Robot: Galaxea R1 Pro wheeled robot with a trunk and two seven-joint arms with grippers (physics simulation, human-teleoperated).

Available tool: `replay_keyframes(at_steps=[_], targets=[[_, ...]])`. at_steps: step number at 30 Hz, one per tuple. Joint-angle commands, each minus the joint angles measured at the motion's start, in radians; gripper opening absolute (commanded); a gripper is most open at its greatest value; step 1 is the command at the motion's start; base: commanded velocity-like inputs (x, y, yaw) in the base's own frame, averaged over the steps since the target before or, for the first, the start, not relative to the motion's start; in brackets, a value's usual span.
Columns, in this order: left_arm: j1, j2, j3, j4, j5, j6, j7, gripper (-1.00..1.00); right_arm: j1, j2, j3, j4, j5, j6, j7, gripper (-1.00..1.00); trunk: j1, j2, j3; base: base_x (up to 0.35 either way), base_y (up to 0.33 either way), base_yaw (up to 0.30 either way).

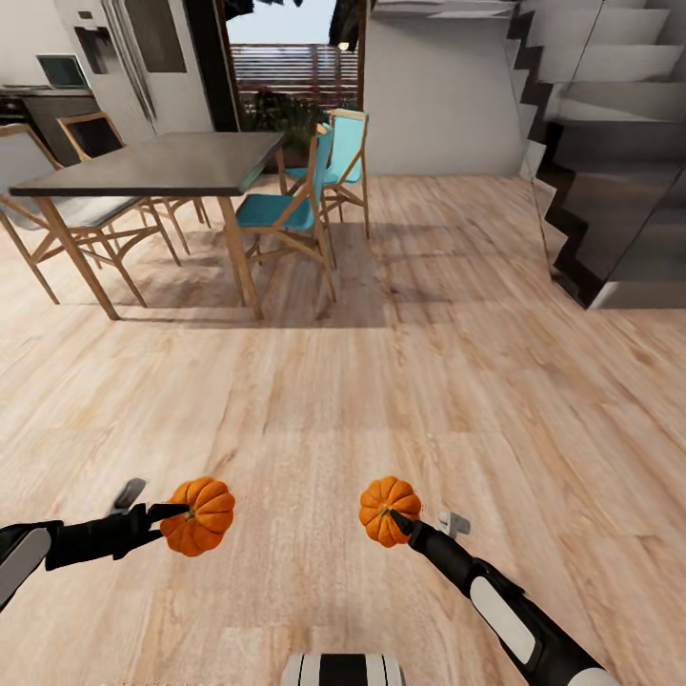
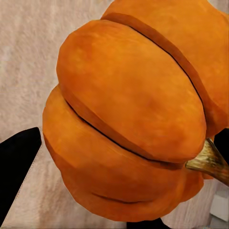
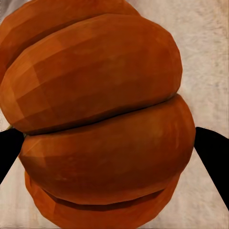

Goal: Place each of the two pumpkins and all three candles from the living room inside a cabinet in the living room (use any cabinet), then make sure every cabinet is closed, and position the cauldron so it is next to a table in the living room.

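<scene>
The robot carries one pumpkin in each arm, so both can go to the cabinet in one trip. The left gripper (image 1: 176, 514) has its jaws squeezed on the bigger pumpkin (image 1: 198, 516). The right gripper (image 1: 398, 521) has its jaws squeezed on the smaller pumpkin (image 1: 389, 511). Both hang above the wood floor (image 1: 381, 400). A dining table (image 1: 162, 164) with blue chairs (image 1: 291, 205) stands far ahead.

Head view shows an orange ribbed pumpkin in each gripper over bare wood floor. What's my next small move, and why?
Probably turn the base to search for the cabinet. The left gripper holds one orange ribbed pumpkin, the right gripper the other, and ahead stand the dark-topped dining table and grey staircase.
</scene>
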State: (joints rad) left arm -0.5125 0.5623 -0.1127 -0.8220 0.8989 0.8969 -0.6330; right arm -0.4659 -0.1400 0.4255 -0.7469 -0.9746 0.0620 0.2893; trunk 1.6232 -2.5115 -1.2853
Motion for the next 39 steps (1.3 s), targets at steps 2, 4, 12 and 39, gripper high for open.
replay_keyframes(at_steps=[2,4,12,39], targets=[[-0.001,0.001,-0.002,0.000,0.009,0.005,0.003,-1.00,0.000,-0.001,0.002,-0.002,-0.012,0.003,0.001,-1.00,0.000,0.000,-0.001,0.000,0.000,0.288],[-0.001,0.001,-0.002,0.000,0.009,0.005,0.002,-1.00,0.000,-0.001,0.002,-0.002,-0.012,0.002,0.001,-1.00,0.000,0.000,-0.001,0.000,0.000,0.289],[-0.001,0.001,-0.002,0.000,0.009,0.005,0.003,-1.00,0.000,-0.001,0.002,-0.002,-0.012,0.002,0.001,-1.00,0.000,0.000,-0.001,0.000,0.000,0.289],[-0.002,0.001,-0.002,0.003,0.009,0.005,0.003,-1.00,0.000,-0.001,0.002,0.000,-0.012,0.002,-0.004,-1.00,0.000,0.000,-0.001,0.000,0.000,0.289]])
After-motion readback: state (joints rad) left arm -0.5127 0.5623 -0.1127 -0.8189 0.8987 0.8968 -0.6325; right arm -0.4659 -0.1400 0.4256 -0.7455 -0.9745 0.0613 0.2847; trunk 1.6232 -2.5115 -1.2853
